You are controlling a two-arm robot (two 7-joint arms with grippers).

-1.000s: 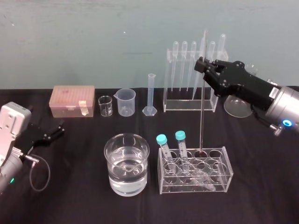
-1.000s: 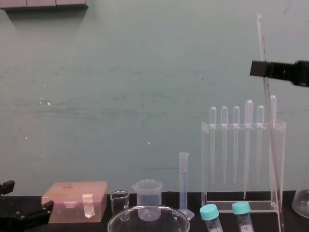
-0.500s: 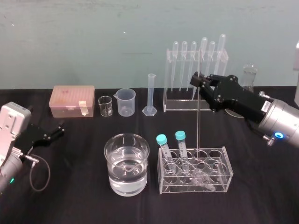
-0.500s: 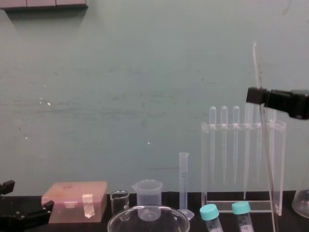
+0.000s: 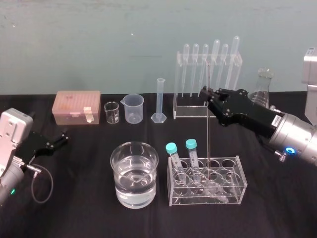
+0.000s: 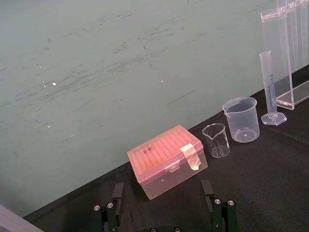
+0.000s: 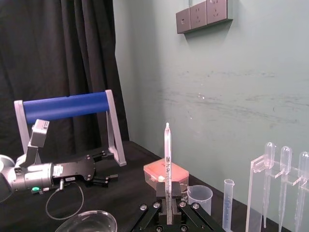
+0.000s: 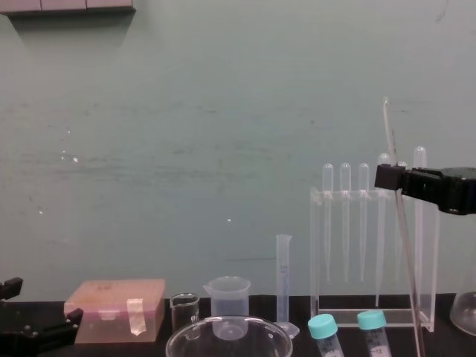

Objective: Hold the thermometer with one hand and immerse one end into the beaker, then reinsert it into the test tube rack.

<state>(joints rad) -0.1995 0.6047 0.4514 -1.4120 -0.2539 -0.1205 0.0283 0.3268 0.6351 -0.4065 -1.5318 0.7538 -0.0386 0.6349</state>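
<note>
The thermometer [image 5: 207,134] stands nearly upright, its lower end in a back-row hole of the low clear test tube rack [image 5: 233,191]. My right gripper [image 5: 204,92] is shut on its upper part; the right wrist view shows the rod [image 7: 167,159] clamped between the black fingers [image 7: 161,191]. In the chest view this gripper [image 8: 393,178] holds the rod [image 8: 401,238] in front of the pipettes. The wide glass beaker [image 5: 134,173], part full of water, sits left of the rack. My left gripper [image 5: 60,139] rests at the table's left, its fingers [image 6: 117,193] spread open.
Two blue-capped tubes [image 5: 174,157] lean in the rack's left holes. Along the back stand a pink box [image 5: 78,106], a tiny glass beaker [image 5: 112,112], a plastic spouted beaker [image 5: 133,108], a measuring cylinder [image 5: 160,101], a tall acrylic pipette stand [image 5: 200,110] and a flask [image 5: 262,89].
My right gripper has come down and a little left with the thermometer, sinking the rod's lower end deeper into the rack hole. The left arm has not moved.
</note>
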